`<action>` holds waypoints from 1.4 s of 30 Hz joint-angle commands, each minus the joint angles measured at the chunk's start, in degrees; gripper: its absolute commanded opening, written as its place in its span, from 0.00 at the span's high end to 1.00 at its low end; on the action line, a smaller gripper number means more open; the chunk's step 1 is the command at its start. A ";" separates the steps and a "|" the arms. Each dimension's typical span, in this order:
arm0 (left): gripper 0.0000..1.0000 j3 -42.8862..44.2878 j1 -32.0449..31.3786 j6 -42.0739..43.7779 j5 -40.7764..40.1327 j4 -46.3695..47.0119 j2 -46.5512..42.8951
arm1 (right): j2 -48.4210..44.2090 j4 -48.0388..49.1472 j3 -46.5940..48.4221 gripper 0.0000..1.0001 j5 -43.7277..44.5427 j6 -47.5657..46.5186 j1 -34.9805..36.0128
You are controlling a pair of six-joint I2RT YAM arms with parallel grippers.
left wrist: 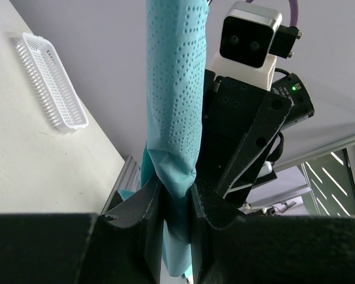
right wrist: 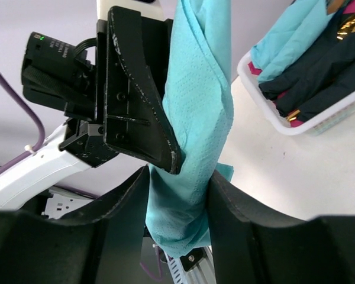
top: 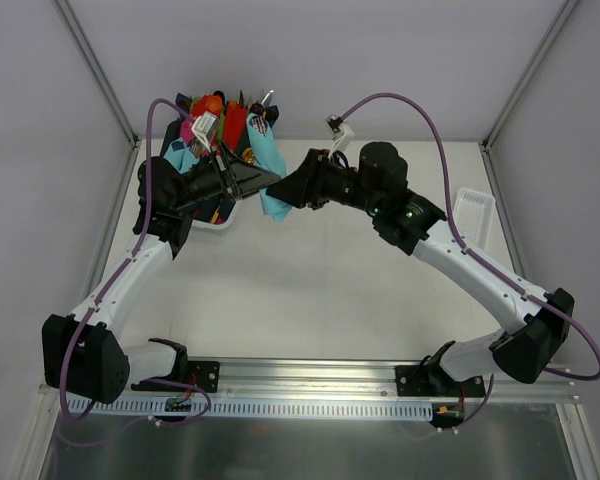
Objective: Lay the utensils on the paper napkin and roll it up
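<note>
From above, the two arms met at the far left part of the table [top: 310, 300], just beside the white bin [top: 212, 226] full of coloured napkin bundles. Between them hung the paper napkin [top: 273, 205], already bunched into a long teal roll and lifted off the table. The left gripper [top: 252, 183] came to it from the left and the right gripper [top: 292, 190] from the right, so both were equally near and the roll stood between them. Its long axis ran roughly away from the robot, across the line joining the two grippers.

In the left wrist view, the left jaws were pinched narrow on the roll and held it firmly. The roll ran straight away from the fingers, up through the picture, and the right gripper stood right behind it. A small white basket [left wrist: 47, 83] lay far off on the table.

In the right wrist view, the right jaws stood about half open with the roll filling the gap. The pads had not yet closed on the paper, so I did not judge this as a grip yet. One left finger [right wrist: 139, 100] pressed the same roll just above them.

I could see no utensils at the roll, and I could not tell if they were inside the roll. The next move probably depends on the two grippers sitting side by side along the roll's axis.
</note>
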 commanded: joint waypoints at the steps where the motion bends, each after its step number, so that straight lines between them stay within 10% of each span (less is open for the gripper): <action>1: 1.00 -0.28 -0.90 -2.71 0.69 8.16 -0.02 | -0.16 9.45 -0.85 0.54 -7.41 4.64 0.49; 21: 1.00 -1.69 -0.81 -5.26 -0.45 12.11 -0.19 | -1.39 14.91 -5.16 0.56 -10.32 7.72 -0.74; 31: 0.97 -1.08 -0.81 -4.56 -0.72 11.33 -0.37 | -2.44 15.18 -7.01 0.99 -9.87 6.40 -1.00; 42: 0.50 10.95 2.78 16.34 3.58 -14.13 -2.65 | -4.37 16.41 -6.92 1.00 -8.21 5.79 -2.14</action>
